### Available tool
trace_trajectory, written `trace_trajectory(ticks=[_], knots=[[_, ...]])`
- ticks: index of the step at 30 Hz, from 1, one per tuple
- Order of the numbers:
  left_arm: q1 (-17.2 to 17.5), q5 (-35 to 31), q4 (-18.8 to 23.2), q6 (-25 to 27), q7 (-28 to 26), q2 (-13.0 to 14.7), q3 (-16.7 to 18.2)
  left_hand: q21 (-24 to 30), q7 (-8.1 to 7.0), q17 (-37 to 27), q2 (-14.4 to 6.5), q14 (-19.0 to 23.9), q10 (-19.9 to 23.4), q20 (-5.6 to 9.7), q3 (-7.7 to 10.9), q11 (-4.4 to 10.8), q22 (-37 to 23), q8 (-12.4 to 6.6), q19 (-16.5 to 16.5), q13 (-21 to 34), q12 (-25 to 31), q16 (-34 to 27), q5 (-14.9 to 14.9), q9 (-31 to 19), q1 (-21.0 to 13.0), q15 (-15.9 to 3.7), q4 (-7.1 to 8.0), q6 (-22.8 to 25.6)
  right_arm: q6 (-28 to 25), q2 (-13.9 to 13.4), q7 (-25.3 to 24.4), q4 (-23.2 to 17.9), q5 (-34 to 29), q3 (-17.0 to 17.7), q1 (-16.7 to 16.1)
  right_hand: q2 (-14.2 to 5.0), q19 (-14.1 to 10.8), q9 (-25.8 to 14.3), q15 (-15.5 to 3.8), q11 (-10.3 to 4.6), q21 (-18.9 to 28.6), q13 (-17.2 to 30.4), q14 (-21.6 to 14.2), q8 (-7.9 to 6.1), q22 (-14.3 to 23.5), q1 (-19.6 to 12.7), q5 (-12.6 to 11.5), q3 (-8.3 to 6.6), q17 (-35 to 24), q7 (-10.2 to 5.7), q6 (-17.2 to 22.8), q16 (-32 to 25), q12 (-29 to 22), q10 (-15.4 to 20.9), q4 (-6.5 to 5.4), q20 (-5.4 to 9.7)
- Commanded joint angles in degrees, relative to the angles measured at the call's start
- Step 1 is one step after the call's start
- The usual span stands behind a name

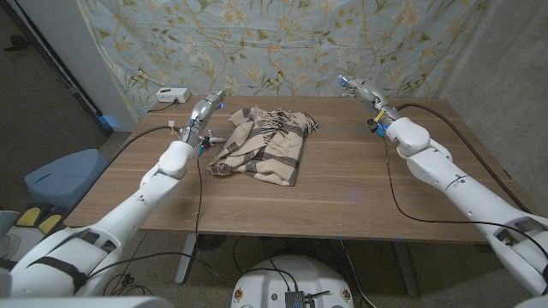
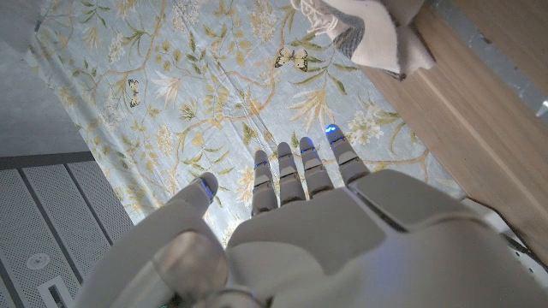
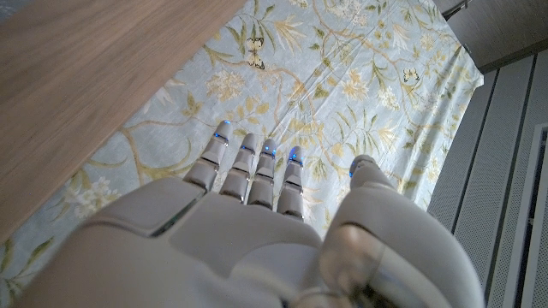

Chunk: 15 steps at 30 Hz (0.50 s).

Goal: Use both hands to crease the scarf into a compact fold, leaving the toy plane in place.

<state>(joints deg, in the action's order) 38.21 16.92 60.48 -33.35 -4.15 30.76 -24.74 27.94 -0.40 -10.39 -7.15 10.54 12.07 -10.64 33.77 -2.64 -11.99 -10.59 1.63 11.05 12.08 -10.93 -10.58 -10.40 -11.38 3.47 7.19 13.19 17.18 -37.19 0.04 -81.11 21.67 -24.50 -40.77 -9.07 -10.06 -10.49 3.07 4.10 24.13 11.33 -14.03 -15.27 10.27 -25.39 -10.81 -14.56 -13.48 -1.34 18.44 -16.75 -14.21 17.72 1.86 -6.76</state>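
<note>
A beige scarf [image 1: 264,145] with dark stripes lies bunched in a loose heap at the middle of the wooden table [image 1: 342,197]. My left hand [image 1: 208,109] hangs above the table just left of the scarf's far end, fingers straight and apart, holding nothing. In the left wrist view the left hand [image 2: 300,197] points at the flowered curtain, with a fringed corner of the scarf [image 2: 372,34] beyond it. My right hand [image 1: 360,89] is raised near the far right edge, well away from the scarf. The right hand [image 3: 257,188] is empty, fingers spread. A small object [image 1: 216,139], possibly the toy plane, sits at the scarf's left edge.
A white box [image 1: 173,95] with a cable stands at the table's far left corner. A flowered curtain [image 1: 282,43] hangs behind the table. Bare wood stretches across the table's front and right side.
</note>
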Motion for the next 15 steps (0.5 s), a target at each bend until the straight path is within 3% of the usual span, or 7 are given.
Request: trace_trajectory(ticks=[1, 9, 15], knots=[[-4.7, 7.1, -9.7, -3.4, 9.7, -3.7, -0.3, 0.0, 0.16, 0.0, 0.6, 0.3, 0.7, -0.05, 0.06, -0.02, 0.0, -0.37, 0.0, 0.2, 0.2, -0.1, 0.0, -0.1, 0.0, -0.40, -0.42, 0.4, -1.8, -2.6, -11.0, -11.3, -0.5, 6.1, -11.2, -0.10, -1.0, -0.1, -0.01, 0.32, 0.2, 0.2, -1.2, 0.27, 0.3, -0.9, -0.1, -0.25, -0.1, 0.11, 0.8, -0.6, -0.4, 1.2, 0.47, -0.06], [-8.5, 9.3, -17.6, -5.9, 15.5, -5.8, -0.8, 0.0, 0.29, 0.0, 0.6, 0.6, 1.1, -0.25, 0.07, -0.21, 0.0, -0.39, 0.0, 0.2, 0.3, -0.2, -0.1, -0.1, 0.1, -0.53, -0.50, 0.6, -3.4, -2.9, -19.3, -16.9, -2.4, 10.3, -18.5, 0.26, -2.5, -0.1, -0.21, 0.52, 0.5, 0.2, -3.1, 0.22, 0.3, -1.0, 0.1, -0.33, -0.2, 0.57, 2.5, -1.4, -0.7, 2.9, 0.95, 0.16], [-12.1, 11.2, -25.9, -7.8, 19.5, -8.6, -0.8, 0.0, 0.29, 0.0, 0.5, 0.7, 1.0, -0.35, 0.09, -0.26, 0.0, -0.38, 0.1, 0.2, 0.3, -0.2, -0.1, -0.1, 0.2, -0.54, -0.51, 0.6, -8.0, -3.5, -25.1, -22.3, -4.5, 13.3, -23.6, 0.47, -3.0, -0.1, -0.17, 0.59, 0.6, 0.2, -3.7, 0.28, 0.3, -1.0, 0.1, -0.36, -0.1, 0.77, 3.1, -1.5, -0.8, 3.5, 1.19, 0.19]])
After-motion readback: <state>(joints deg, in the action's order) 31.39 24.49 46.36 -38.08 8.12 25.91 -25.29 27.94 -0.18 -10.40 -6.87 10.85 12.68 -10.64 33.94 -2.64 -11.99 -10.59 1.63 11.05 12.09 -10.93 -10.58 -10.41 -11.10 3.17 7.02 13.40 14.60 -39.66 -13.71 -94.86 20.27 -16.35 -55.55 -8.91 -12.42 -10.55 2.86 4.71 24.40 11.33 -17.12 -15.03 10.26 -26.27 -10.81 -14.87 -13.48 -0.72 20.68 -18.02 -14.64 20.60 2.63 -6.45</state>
